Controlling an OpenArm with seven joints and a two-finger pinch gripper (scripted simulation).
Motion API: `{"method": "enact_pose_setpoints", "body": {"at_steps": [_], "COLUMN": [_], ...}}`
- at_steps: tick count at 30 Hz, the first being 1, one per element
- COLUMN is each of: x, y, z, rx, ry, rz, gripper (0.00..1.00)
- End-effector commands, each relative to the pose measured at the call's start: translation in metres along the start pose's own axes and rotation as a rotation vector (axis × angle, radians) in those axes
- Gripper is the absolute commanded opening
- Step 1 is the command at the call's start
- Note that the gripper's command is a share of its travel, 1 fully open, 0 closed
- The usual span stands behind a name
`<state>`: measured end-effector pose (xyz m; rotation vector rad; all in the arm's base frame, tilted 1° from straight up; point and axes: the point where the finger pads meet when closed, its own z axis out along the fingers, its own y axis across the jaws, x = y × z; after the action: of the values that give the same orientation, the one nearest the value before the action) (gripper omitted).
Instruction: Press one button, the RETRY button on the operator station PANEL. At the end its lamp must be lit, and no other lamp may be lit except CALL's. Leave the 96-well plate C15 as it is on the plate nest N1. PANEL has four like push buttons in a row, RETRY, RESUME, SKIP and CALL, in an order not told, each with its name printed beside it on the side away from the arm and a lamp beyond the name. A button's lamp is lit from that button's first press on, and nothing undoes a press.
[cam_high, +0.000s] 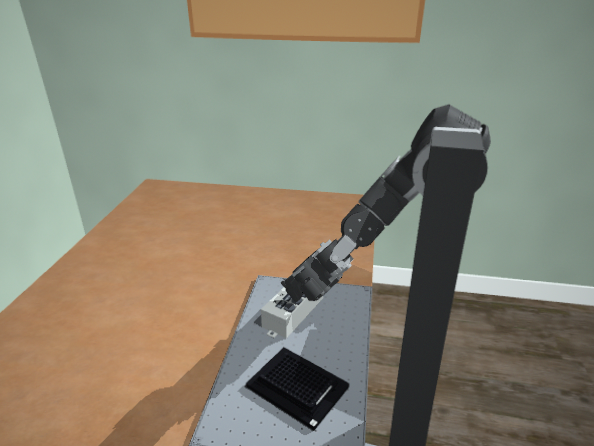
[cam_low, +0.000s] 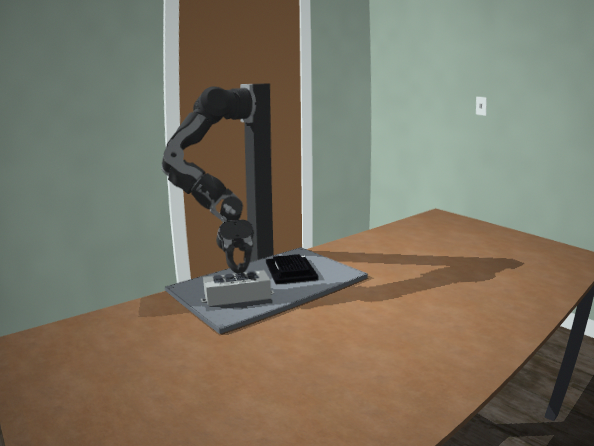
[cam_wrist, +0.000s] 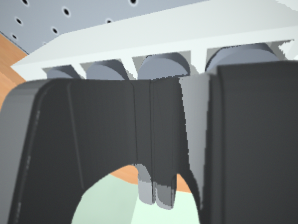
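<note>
The gripper (cam_low: 241, 272) is pointing down onto the top face of the PANEL (cam_low: 235, 292), its two fingers pressed together with nothing between them. In the exterior view the fingertips are sitting at the row of buttons (cam_low: 225, 276), toward the end of the PANEL nearer the 96-well plate C15 (cam_low: 291, 267); whether they are touching a button cap or hovering just above it cannot be told. In the wrist view four round buttons (cam_wrist: 162, 66) are showing in recesses along the PANEL's white edge, and the closed fingers are lining up below the third of them from the left. The printed names and the lamps are not readable in any view, so which button is RETRY cannot be told.

The gripper's dark body is covering the far end of the PANEL in the top view, and the arm (cam_high: 380, 200) is running up and back from it to the black column (cam_high: 435, 280) standing beside the PANEL.

The PANEL is resting on a grey perforated base plate (cam_high: 350, 320). Beside the PANEL on that same plate, plate C15 is lying flat on the black plate nest N1 (cam_high: 340, 387), apart from the gripper. The base plate is lying on a brown table (cam_low: 400, 325).
</note>
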<state>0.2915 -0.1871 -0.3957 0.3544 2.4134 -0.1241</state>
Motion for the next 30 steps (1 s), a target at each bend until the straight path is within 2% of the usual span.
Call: {"method": "enact_pose_setpoints", "body": {"at_steps": [1,7,19,24,30], "x": [-0.0017,-0.0105,-0.0105,-0.0052,-0.0052], "y": [0.0019,0.0004,0.0004,-0.0007,-0.0007], "z": [-0.0004,-0.0043,-0.0043,-0.0062,-0.0062], "rx": [-0.009,0.001,0.001,0.002,0.002], "ry": [-0.005,-0.011,-0.011,-0.007,-0.007], "rz": [0.004,0.007,0.007,0.002,0.002], "gripper": [0.00,0.00,0.00,0.00,0.00]}}
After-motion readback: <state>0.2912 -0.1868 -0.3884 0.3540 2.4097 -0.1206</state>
